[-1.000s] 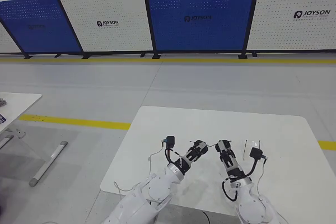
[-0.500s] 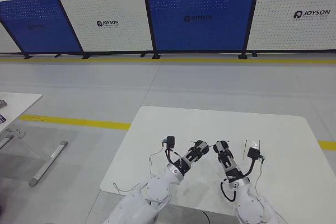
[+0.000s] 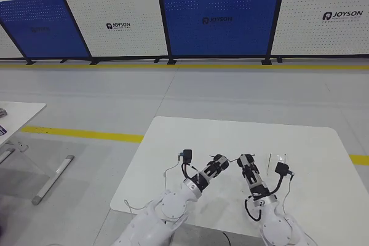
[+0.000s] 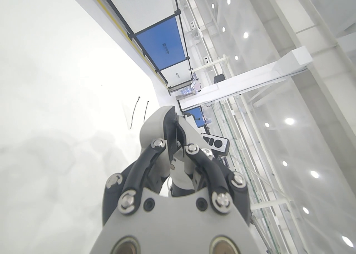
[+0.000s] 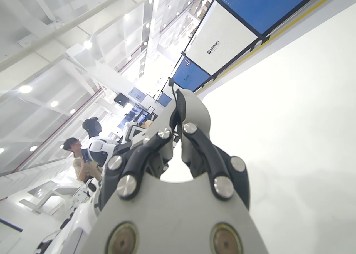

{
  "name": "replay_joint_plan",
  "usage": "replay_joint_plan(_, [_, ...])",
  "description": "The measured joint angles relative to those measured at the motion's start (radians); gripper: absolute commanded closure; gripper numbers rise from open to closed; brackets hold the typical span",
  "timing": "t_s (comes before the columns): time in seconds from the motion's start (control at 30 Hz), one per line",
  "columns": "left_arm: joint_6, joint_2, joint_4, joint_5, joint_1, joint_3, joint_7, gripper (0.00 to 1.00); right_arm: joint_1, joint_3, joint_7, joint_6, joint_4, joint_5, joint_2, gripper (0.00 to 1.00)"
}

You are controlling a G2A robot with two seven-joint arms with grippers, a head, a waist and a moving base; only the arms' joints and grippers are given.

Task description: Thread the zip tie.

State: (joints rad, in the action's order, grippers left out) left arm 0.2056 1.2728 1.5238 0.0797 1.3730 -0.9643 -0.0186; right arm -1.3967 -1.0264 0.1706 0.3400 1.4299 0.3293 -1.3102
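Note:
My right gripper (image 5: 178, 100) is shut on a thin black zip tie (image 5: 172, 87), whose small head sticks out past the fingertips. In the top view the right gripper (image 3: 245, 162) hovers over the middle of the white table (image 3: 234, 132), close beside my left gripper (image 3: 219, 163). The left gripper (image 4: 174, 120) has its fingers pressed together; whether anything is pinched between the black pads is hidden. Two more black zip ties (image 4: 134, 113) lie flat on the table just beyond it, and they lie to the right of both arms (image 3: 271, 161) in the top view.
The table (image 4: 55, 66) is bare white around the grippers, with its front edge (image 3: 147, 212) close below the arms. Another white table (image 3: 12, 117) with small items stands far off at the left.
The right gripper shifted slightly sideways, toward the left one and back again. The left gripper and the loose zip ties stayed put.

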Motion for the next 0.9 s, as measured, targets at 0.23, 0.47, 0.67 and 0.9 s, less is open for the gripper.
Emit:
replay_joint_plan(0.23, [0.000,0.001,-0.001,-0.001,-0.001,0.000,0.005,1.00,0.003,0.002,0.010,0.000,0.001,-0.003,0.003,1.00])
replay_joint_plan(0.47, [0.000,0.001,-0.001,-0.001,-0.001,0.000,0.005,1.00,0.000,-0.005,0.028,0.000,-0.002,0.023,0.009,1.00])
replay_joint_plan(0.67, [0.000,0.001,-0.001,0.000,-0.001,0.000,0.005,1.00,-0.003,-0.006,0.043,0.000,-0.005,0.039,0.011,1.00])
replay_joint_plan(0.9, [0.000,0.001,-0.001,0.000,-0.001,0.000,0.005,1.00,-0.007,-0.005,0.025,0.000,0.012,0.050,0.016,0.93])
